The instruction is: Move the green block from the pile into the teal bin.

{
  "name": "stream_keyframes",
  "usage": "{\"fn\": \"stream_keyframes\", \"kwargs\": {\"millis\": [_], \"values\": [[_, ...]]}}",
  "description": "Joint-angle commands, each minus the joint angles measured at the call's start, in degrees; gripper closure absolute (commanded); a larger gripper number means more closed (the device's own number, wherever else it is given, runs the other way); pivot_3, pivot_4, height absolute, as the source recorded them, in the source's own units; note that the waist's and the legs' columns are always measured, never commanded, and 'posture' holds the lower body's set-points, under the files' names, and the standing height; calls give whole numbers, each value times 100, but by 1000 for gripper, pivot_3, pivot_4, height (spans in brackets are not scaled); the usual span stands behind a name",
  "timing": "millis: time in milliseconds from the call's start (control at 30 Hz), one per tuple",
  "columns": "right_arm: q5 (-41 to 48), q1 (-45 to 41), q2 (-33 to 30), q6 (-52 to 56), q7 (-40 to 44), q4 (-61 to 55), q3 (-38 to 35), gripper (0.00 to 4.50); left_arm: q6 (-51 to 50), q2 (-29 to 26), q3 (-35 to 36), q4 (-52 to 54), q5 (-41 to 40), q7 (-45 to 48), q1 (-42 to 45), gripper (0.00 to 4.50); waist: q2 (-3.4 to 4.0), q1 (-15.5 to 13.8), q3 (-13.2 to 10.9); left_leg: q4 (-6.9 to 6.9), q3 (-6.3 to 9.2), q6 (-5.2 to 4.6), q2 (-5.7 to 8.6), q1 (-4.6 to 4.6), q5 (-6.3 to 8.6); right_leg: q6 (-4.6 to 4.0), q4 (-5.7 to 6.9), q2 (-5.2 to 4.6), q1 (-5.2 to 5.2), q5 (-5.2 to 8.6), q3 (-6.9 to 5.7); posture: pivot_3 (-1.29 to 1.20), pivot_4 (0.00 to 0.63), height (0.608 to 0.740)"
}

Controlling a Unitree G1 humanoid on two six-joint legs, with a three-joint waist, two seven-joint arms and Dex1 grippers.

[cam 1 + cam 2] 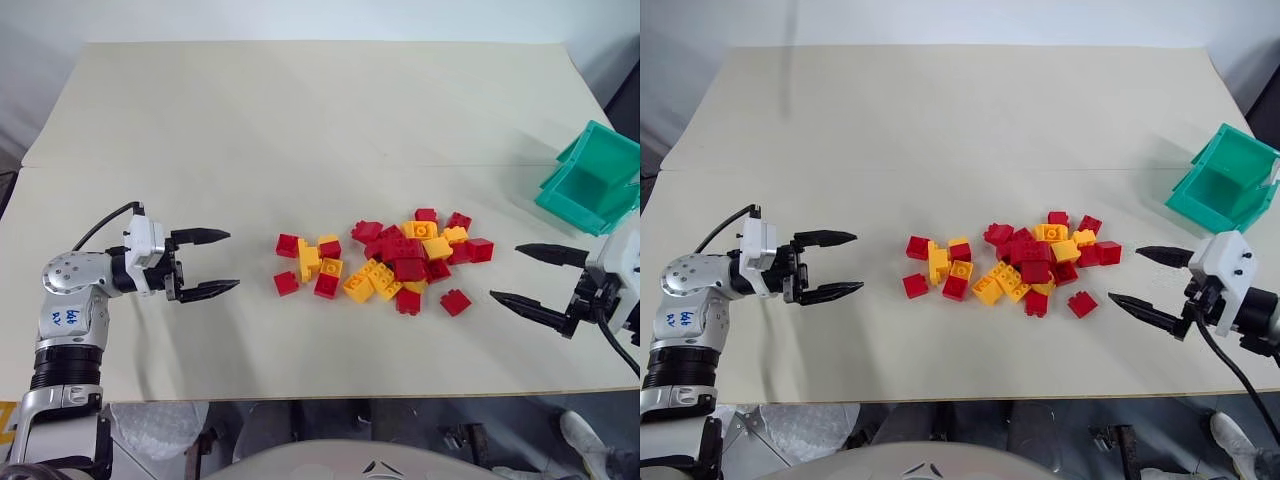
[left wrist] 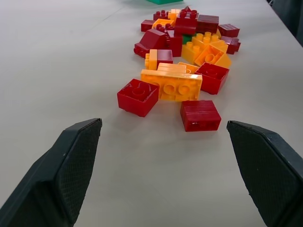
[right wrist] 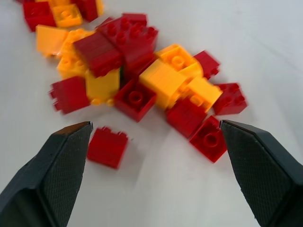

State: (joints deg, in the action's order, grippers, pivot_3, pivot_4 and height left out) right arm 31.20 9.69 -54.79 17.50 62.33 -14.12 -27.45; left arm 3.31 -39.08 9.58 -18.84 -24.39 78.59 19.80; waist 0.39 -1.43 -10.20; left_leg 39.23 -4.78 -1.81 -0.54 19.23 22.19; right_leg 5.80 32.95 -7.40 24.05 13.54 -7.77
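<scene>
Flanking the pile [image 1: 385,262] at frame centre, the left gripper [image 1: 208,263] and right gripper [image 1: 528,280] both stand spread wide and empty, aimed inward as if sizing up an approach. The green block [image 2: 187,39] is nearly buried, a sliver showing between red and yellow bricks. The teal bin [image 1: 592,180] waits at the right edge.

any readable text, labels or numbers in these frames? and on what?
One marking: blue handwriting on a white sticker on the left arm's grey housing. Too small to read with confidence.
None on the bricks of the pile, the teal bin or the table.
</scene>
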Motion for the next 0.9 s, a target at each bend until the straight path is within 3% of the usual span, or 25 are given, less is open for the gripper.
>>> {"fn": "stream_keyframes", "kwargs": {"millis": [33, 300, 400, 567, 767, 900], "values": [[-82, -26, 24, -7, -89, -122, -77, 9, -225, -56, 54, 135, -221, 86, 91, 0, 0, 0, 0, 0, 0, 0, 0, 0, 0, 0, 0, 1, 0, 0, 0, 0, 150, 740], [-163, -21, 39, 297, -464, -1040, 194, 9, -963, -14, 144, 491, -492, -352, 245, 0, 0, 4, 0, 5, -1, 0, 0, 0, 0, 1, 5, 2, 0, 0, 2, 0, 150, 740], [254, -7, 171, 878, -791, -1692, 288, 596, -836, 48, 80, 580, -370, -433, 246, 0, 0, 2, 0, 5, -1, 1, -2, 0, 0, 1, 5, 6, 0, 0, 2, 0, 150, 740], [836, -485, 475, 1607, -1504, -2358, 606, 2264, -873, 58, -23, 694, -342, -392, 209, 0, -3, 9, -2, 18, -1, 1, -1, 2, 1, 2, 8, 5, 0, -1, 5, 0, 150, 740], [1295, -1470, 1073, 2714, -2369, -2664, 2085, 4312, -6, 249, -260, 412, -356, 495, 330, 0, -6, 23, -3, 43, 0, 8, -7, 15, 6, 0, 28, 4, 14, -1, 8, 0, 150, 740], [813, -1848, 1367, 2939, -2680, -2313, 3027, 4480, -65, 405, -301, 271, -742, 1133, 485, 0, -6, 10, -2, 93, 3, 2, -4, 80, 9, -1, 55, 4, 60, -1, 2, 0, 150, 740]]}}
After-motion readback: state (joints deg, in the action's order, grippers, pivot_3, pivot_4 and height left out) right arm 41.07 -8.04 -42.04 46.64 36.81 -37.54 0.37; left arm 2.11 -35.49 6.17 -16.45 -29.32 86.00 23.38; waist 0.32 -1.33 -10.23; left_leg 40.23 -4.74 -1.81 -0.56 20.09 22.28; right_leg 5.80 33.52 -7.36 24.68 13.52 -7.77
